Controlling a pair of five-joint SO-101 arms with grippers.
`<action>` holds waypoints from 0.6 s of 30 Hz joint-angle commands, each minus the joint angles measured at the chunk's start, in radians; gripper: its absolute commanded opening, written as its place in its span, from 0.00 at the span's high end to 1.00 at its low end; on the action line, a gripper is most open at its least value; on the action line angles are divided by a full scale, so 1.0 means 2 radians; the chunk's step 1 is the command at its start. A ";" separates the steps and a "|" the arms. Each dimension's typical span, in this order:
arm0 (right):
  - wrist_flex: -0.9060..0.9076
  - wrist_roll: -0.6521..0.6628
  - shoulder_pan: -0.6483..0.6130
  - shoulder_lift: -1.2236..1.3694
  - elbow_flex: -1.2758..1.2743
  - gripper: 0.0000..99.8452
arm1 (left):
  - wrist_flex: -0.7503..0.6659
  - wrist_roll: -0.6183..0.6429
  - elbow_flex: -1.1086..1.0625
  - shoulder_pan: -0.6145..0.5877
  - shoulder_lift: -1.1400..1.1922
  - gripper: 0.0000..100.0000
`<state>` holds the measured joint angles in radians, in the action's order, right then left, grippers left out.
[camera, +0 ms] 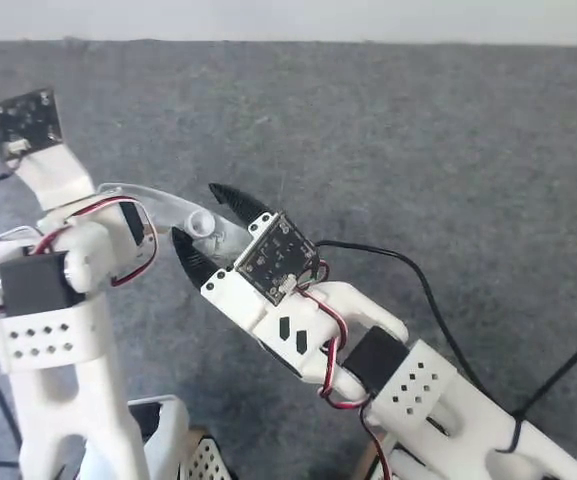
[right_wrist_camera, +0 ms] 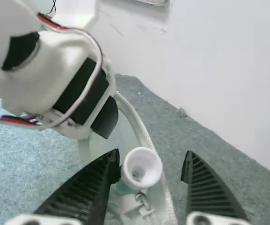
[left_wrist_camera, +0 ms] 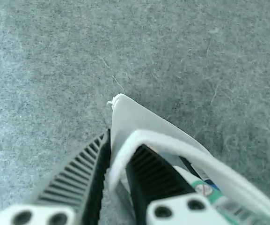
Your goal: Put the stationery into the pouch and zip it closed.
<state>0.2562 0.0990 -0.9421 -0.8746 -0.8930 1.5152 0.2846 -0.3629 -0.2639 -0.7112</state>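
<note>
The clear pouch [left_wrist_camera: 139, 117] hangs over the grey tabletop [camera: 418, 130], its white edge pinched tight in the left gripper's [left_wrist_camera: 123, 140] jaws. The right gripper's [right_wrist_camera: 151, 157] jaws stand open around a white tube [right_wrist_camera: 139, 169] at the pouch's mouth. Green-and-blue stationery [left_wrist_camera: 209, 187] lies inside. Filling seems underway; next, push the tube deeper.

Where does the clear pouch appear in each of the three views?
High view: clear pouch hangs between the two arms, left of centre.
Left wrist view: pinched in the left gripper.
Right wrist view: between the open fingers of the right gripper, by the left gripper.
Shared landmark: the grey table surface.
</note>
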 commanded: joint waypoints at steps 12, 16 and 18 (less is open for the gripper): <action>0.072 0.008 -0.022 -0.096 0.021 0.80 | -0.019 0.006 0.005 -0.002 0.005 0.99; 0.111 0.008 -0.040 -0.096 0.044 0.80 | -0.019 0.006 0.005 -0.002 0.005 0.99; 0.142 0.008 -0.040 -0.095 0.068 0.80 | -0.018 0.006 0.005 -0.002 0.005 0.99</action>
<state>0.4710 0.0990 -1.0081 -1.0280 -0.8684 1.5152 0.2846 -0.3644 -0.2639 -0.7112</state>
